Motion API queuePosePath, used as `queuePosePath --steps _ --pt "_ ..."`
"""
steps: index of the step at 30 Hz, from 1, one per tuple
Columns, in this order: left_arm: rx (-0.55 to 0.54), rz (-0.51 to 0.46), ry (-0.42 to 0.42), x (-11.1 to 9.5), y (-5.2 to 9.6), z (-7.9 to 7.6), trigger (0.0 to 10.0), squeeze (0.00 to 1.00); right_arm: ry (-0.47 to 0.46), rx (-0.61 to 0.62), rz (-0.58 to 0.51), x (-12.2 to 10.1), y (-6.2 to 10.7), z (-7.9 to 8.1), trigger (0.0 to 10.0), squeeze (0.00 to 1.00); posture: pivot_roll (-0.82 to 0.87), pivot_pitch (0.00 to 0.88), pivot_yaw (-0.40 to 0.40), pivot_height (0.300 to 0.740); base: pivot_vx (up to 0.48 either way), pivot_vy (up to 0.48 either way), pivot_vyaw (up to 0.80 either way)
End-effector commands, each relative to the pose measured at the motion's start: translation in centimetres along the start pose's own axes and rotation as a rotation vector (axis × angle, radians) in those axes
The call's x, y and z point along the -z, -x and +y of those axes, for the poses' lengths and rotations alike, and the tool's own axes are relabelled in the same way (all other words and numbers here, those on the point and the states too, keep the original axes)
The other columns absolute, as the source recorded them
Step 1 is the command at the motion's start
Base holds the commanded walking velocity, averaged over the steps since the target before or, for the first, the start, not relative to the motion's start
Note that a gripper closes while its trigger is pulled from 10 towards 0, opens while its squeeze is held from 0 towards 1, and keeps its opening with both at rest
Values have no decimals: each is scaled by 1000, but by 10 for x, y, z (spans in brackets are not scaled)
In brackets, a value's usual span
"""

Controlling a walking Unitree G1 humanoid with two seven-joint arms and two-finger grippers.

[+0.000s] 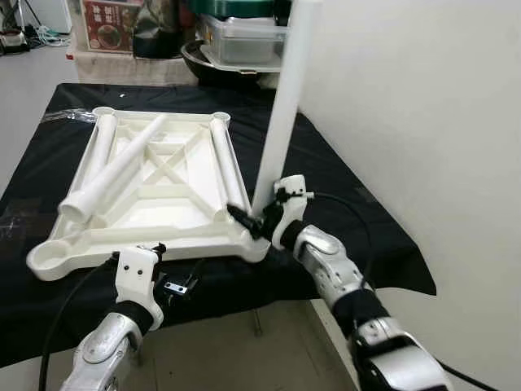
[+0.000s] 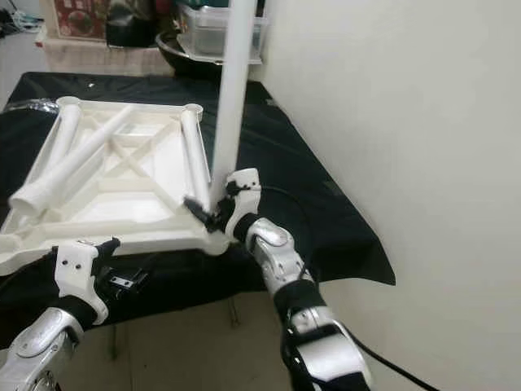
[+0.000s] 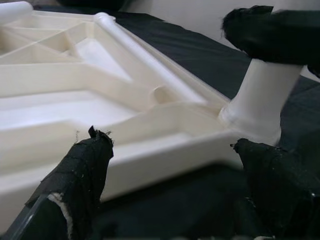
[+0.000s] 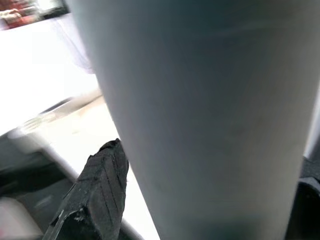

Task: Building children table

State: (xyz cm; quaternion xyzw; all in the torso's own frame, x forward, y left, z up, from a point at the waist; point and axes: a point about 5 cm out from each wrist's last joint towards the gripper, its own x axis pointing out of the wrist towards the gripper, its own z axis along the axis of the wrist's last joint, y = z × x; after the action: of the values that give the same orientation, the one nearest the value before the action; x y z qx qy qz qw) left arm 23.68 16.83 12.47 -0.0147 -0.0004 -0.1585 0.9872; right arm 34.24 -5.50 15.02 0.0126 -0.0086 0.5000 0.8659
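Observation:
A white plastic tabletop lies upside down on a black cloth. Three loose white legs rest on it: one diagonal, one along the left side, one along the right side. A fourth leg stands upright in the near right corner socket. My right gripper is shut on this leg just above its base, with black fingers on either side. My left gripper hangs open just below the tabletop's front edge, its fingers spread and holding nothing.
A white wall rises close on the right. Behind the table stand a clear lidded box, a dark pan and a red carton. The cloth's front edge hangs over bare floor.

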Motion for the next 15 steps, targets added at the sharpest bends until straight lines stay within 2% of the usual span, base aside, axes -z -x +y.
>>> queuePosePath --steps 1,2,4,5,6,7,9,10,11,12,13,14,15 --pt "12 -1 11 1 0 -3 10000 0 20 -263 55 7 2 24 4588 0 192 0 -169 740 0 0 0" --pt "13 -3 12 1 0 -3 10000 0 29 -318 89 13 6 29 3098 0 195 0 -173 740 0 0 0" --pt "13 -5 14 1 0 -4 10000 0 30 -312 102 18 7 29 3098 0 195 0 -174 740 0 0 0" --pt "12 -6 15 1 1 -4 10000 0 53 -248 109 22 5 26 0 0 195 0 -174 740 0 0 0" --pt "11 -8 15 0 1 -4 10000 0 61 -70 132 27 -1 14 0 0 191 0 -169 740 0 0 0" --pt "11 -8 15 0 1 -4 10000 0 61 -70 132 27 -1 14 0 0 191 0 -169 740 0 0 0" --pt "13 -9 15 0 1 -4 10000 0 -8 349 156 32 -3 -15 0 0 190 0 -168 740 0 0 0" --pt "13 -9 15 0 1 -4 10000 0 -8 349 156 32 -3 -15 0 0 190 0 -168 740 0 0 0" --pt "13 -9 15 0 1 -4 10000 0 -41 474 169 33 -1 -23 0 0 190 0 -168 740 0 0 0" --pt "15 -9 16 0 1 -4 10000 0 -91 654 177 36 7 -35 0 0 187 0 -165 740 0 0 0" --pt "15 -9 16 0 1 -4 10000 0 -121 756 185 38 13 -41 0 0 187 0 -165 740 0 0 0" --pt "17 -9 16 0 1 -4 10000 0 -155 915 213 43 26 -49 0 0 188 0 -163 740 0 0 0" --pt "17 -9 16 0 1 -4 10000 0 -155 915 213 43 26 -49 0 0 188 0 -163 740 0 0 0"
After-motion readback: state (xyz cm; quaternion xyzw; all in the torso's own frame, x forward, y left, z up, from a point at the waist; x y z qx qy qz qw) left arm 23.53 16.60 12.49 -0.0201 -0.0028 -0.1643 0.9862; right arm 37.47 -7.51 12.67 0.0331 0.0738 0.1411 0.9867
